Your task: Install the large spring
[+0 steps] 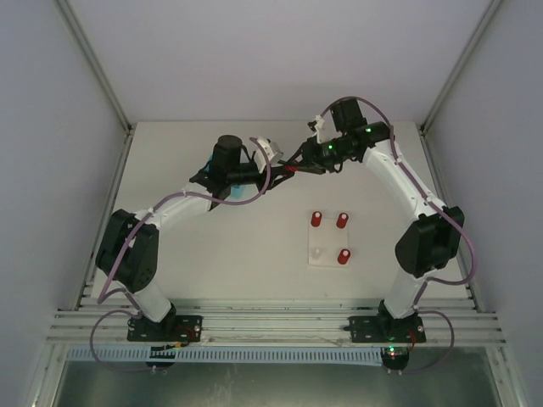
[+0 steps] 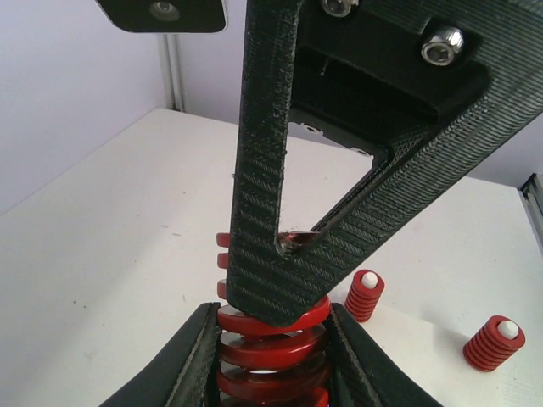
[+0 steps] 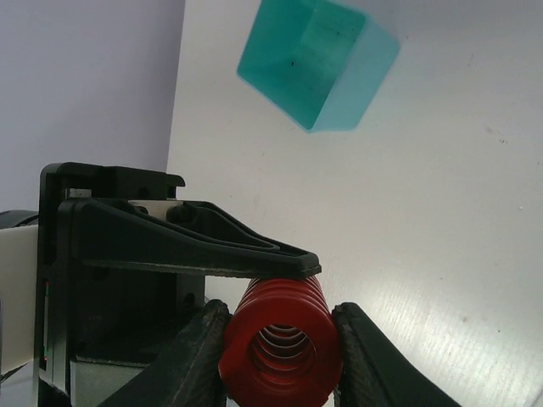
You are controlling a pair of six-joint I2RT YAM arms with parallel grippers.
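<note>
Two grippers meet above the table at upper centre of the overhead frame, sharing one load. From the left, the left gripper (image 2: 271, 315) is closed on the large red spring (image 1: 290, 169), its fingers pressed to the coils on both sides. An open teal box (image 1: 242, 193) sits on the table under that arm. From the right, the right gripper (image 3: 282, 310) is clamped on the same spring, with one black finger crossing the top coils in the left wrist view. The double hold looks like a mid-air handover to re-grip the spring for fitting. The spring's long axis runs roughly up and down, across the left gripper's fingers. Its open bore faces the right wrist camera, and it appears roughly upright rather than level. Below and to the right, a white base plate (image 1: 329, 242) carries three small red springs (image 1: 342, 220) on pegs and one bare white peg (image 1: 316, 253). That peg is the likely seat, which would call for keeping the spring upright.
</note>
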